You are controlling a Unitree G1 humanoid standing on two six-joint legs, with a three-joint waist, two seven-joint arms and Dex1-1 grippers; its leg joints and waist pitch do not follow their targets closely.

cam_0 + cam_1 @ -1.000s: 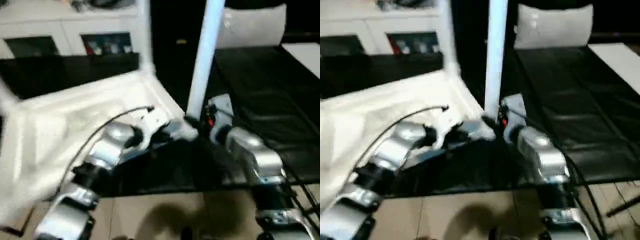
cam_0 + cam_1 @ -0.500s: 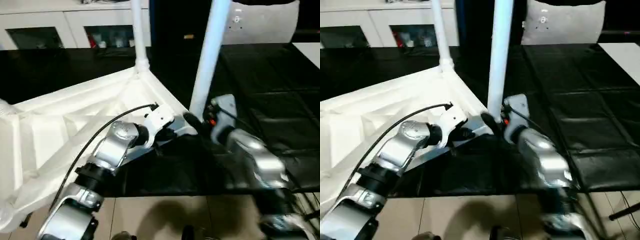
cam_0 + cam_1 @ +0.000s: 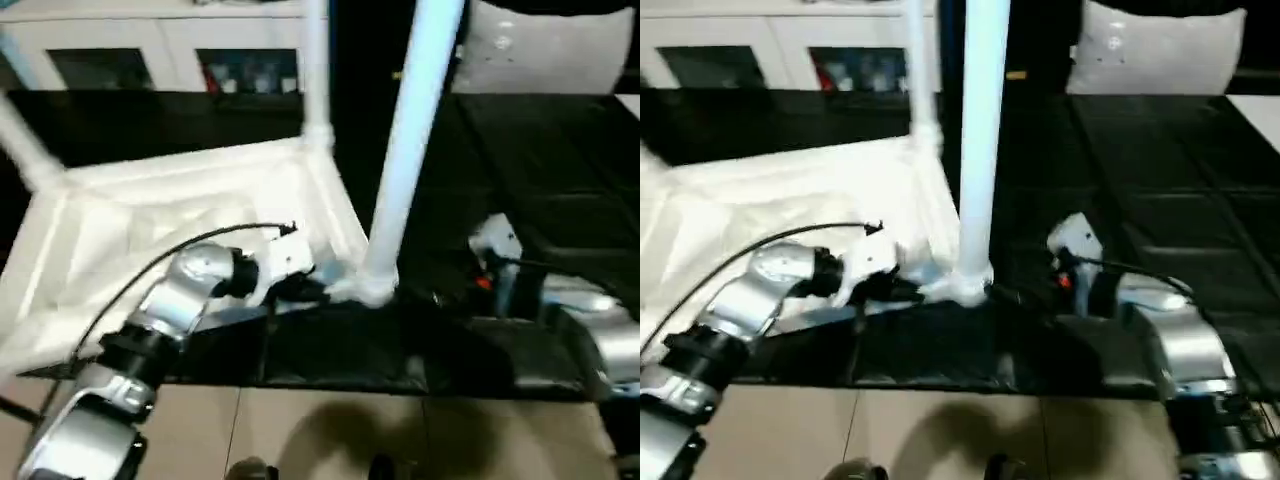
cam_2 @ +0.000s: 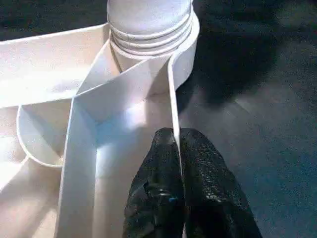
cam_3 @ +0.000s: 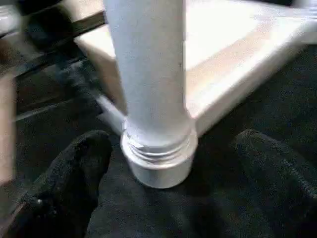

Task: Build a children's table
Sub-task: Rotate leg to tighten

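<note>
The children's table [image 3: 180,210] lies upside down on the black work surface, ribbed underside up. A long white leg [image 3: 410,140] stands in the near corner socket [image 4: 148,29]. Another leg [image 3: 316,70] rises at the far corner, and a third [image 3: 25,145] at the left. My left gripper [image 4: 178,148] is shut on the thin rim wall [image 4: 173,89] of the top, just beside that near socket. My right gripper [image 5: 173,144] is open, its black fingers [image 5: 74,168] spread wide on either side of the leg's threaded base and apart from it.
A white glass-doored cabinet [image 3: 150,60] runs along the back. A pale cushion [image 3: 540,50] rests at the back right. The black cover [image 3: 540,170] stretches to the right of the table. Tan floor [image 3: 330,430] lies below the surface's front edge.
My right gripper has opened, let go of the near leg and drawn back to the right. The left gripper keeps its hold on the rim. The head camera has shifted.
</note>
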